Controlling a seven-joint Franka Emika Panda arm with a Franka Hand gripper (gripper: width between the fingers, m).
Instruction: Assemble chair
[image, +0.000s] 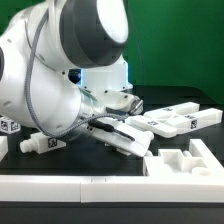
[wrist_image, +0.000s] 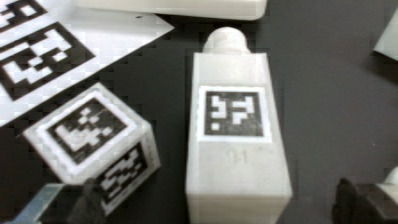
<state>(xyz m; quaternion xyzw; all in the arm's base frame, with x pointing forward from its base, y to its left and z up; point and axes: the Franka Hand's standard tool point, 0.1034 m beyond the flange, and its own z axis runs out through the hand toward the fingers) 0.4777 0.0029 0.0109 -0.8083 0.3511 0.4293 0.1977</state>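
The end effector (wrist_image: 222, 203) hangs released, its two dark fingers (wrist_image: 68, 205) spread wide and clasping nothing. Between them, on the black worktop (wrist_image: 338, 110), lies a long chair block (wrist_image: 231, 110). It is white, with a rounded peg tip at one end and a square tag on its upper face, and neither finger visibly touches it. Just beside the long block stands a tagged cube (wrist_image: 98, 140), turned at an angle to it and separated from it by a narrow dark gap. On the far side of the cube from the long block lies the marker board (wrist_image: 32, 55), flat and showing large tags. Past the block's peg tip sits another white part (wrist_image: 196, 8), near but not touching. In the exterior view the arm (image: 70, 60) bends low over the long block. To the exterior view's right of it lies a flat tagged slab (image: 185, 118). Nearer the camera is a notched block (image: 185, 160), and to the exterior view's left is a short peg (image: 40, 143).
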